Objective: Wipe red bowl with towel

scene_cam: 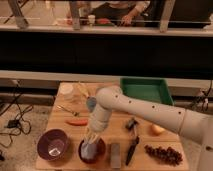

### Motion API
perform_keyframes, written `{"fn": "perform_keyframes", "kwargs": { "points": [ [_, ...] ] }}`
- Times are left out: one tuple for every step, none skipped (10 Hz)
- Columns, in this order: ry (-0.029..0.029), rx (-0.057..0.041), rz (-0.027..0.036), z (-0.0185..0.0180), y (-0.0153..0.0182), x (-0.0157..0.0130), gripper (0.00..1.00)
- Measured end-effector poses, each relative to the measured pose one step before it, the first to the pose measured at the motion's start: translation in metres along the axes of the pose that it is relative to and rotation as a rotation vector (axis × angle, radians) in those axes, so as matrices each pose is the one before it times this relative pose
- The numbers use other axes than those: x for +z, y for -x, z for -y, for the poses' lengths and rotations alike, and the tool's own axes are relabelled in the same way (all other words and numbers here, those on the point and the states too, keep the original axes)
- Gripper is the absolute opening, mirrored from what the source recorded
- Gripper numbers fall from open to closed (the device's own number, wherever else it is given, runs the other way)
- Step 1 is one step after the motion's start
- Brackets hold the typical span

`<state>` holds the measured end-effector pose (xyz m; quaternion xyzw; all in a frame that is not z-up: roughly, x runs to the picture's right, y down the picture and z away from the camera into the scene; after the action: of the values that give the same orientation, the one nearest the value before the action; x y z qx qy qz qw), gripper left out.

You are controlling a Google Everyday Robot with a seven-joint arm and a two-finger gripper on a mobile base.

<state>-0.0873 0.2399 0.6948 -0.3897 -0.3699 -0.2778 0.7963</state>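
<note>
The red bowl [99, 152] sits near the table's front edge, left of centre. A bluish-grey towel [88, 150] hangs down into it and covers much of its inside. My gripper [91, 135] points down at a slant over the bowl, shut on the top of the towel and pressing it into the bowl. The white arm reaches in from the right.
A purple bowl [53, 144] stands left of the red bowl. A grey block [115, 154] and a black knife [131, 150] lie to its right, then grapes [163, 153] and an orange fruit [157, 129]. Behind are a red pepper [77, 121], blue cup [91, 103] and green tray [146, 90].
</note>
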Motion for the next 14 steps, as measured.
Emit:
{"fn": "perform_keyframes", "kwargs": {
  "points": [
    [0.00405,-0.00918,0.00027,0.0039,0.00437,0.0032,0.02],
    [0.00718,-0.01468,0.00251,0.00197,0.00569,0.00346,0.02],
    [0.00576,-0.00764,0.00312,-0.00116,0.00412,0.00234,0.02],
    [0.00275,0.00011,0.00434,-0.0039,0.00213,0.00037,0.02],
    [-0.00163,0.00282,0.00218,-0.00585,-0.00089,-0.00211,0.02],
    [-0.00347,0.00702,0.00211,-0.00943,-0.00456,-0.00523,0.02],
    [-0.00349,0.01093,0.00056,-0.01103,-0.00587,-0.00649,0.02],
    [-0.00691,0.00668,0.00126,-0.00564,-0.00268,-0.00482,0.02],
    [-0.00627,0.00648,0.00265,-0.00527,-0.00169,-0.00433,0.02],
    [-0.00359,0.00378,0.00287,-0.0026,-0.00085,-0.00154,0.02],
    [-0.0009,0.00328,0.00143,-0.00166,-0.00096,-0.00033,0.02],
    [0.00384,-0.00071,0.00324,0.00021,-0.00005,0.00251,0.02],
    [0.00384,-0.00176,0.00168,0.00106,0.0008,0.00196,0.02],
    [0.00104,0.00351,0.00117,-0.00054,-0.00089,0.00099,0.02]
  ]
}}
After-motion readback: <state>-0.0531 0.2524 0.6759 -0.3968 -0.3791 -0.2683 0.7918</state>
